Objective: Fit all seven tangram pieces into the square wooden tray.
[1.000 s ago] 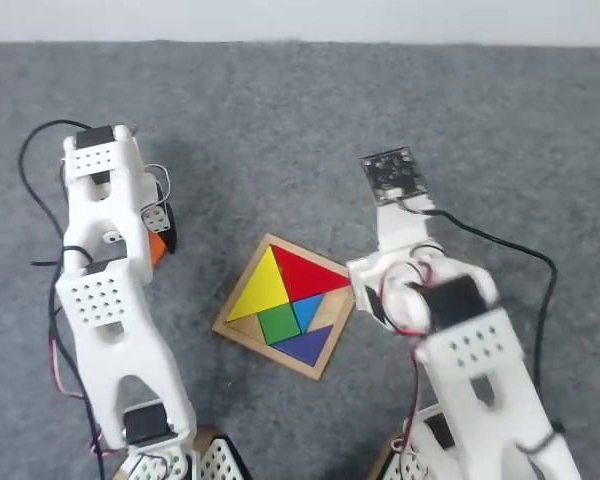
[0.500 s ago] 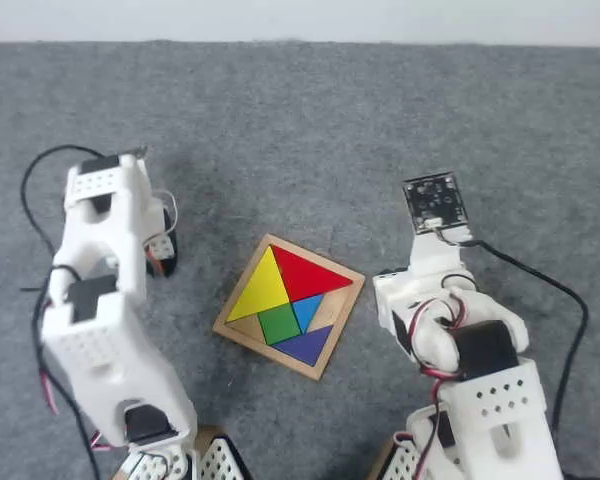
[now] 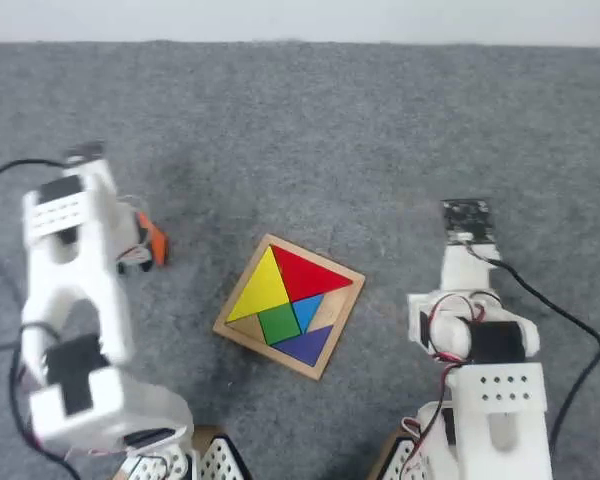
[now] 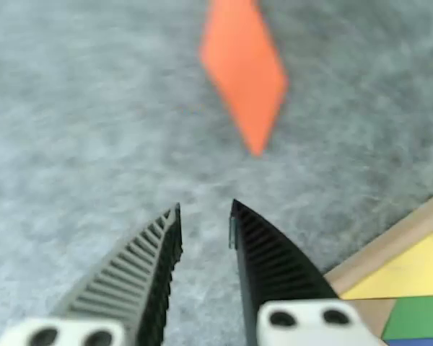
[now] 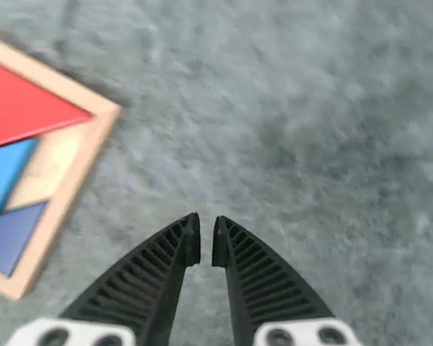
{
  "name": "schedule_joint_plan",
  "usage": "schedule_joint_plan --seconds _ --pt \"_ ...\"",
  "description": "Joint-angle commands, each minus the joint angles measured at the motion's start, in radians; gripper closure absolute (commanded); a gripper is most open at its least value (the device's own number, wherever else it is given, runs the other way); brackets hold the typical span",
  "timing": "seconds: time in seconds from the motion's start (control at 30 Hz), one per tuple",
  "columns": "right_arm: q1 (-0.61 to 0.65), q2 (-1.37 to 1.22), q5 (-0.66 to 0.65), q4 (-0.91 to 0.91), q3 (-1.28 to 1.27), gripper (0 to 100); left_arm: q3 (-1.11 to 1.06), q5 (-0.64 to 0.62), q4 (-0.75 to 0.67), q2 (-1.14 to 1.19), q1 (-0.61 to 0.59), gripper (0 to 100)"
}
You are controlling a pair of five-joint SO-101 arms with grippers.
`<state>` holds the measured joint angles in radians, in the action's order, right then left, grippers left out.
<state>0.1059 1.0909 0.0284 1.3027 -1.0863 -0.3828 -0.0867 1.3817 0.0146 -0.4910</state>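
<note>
Lying flat on the grey carpet (image 3: 380, 120), the orange piece (image 4: 243, 68) sits just ahead of the left gripper (image 4: 206, 209), whose jaws stand slightly apart and empty. It is well clear of the wooden tray (image 3: 328, 312). The right gripper (image 5: 206, 220) hangs beside that tray, jaws closed on nothing.

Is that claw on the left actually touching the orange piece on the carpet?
Apart. The left wrist view shows bare grey carpet between the left gripper and the orange piece.
</note>
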Motion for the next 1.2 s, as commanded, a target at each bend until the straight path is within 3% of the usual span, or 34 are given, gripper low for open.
schedule_joint_plan --seconds 0.0,0.17,0.3,0.43,0.63,0.8,1.0,1.17 --pt "-0.156 0.087 -0.020 -0.062 -0.078 95.2 -0.039 0.003 -0.054 -0.137 -0.025 88" --pt "-0.194 0.311 -0.023 -0.213 -0.342 95.2 -0.174 -0.069 -0.189 -0.241 0.026 88" --pt "-0.194 0.541 -0.023 -0.242 -0.509 95.1 -0.185 -0.095 -0.199 -0.258 0.054 85" --pt "-0.197 0.745 -0.015 -0.209 -0.591 95.1 -0.191 -0.273 -0.196 -0.258 0.049 82" --pt "-0.194 0.667 -0.014 -0.171 -0.601 95.1 -0.188 -0.477 -0.206 -0.242 0.054 80" --pt "-0.196 0.676 -0.014 -0.044 -0.597 95.0 -0.131 -0.600 -0.244 -0.075 0.048 78" --pt "-0.197 0.722 -0.017 -0.027 -0.597 95.0 0.059 -0.647 -0.195 0.157 0.035 78" --pt "-0.197 0.722 -0.017 -0.027 -0.597 95.0 0.154 -0.687 -0.190 0.221 0.031 78"
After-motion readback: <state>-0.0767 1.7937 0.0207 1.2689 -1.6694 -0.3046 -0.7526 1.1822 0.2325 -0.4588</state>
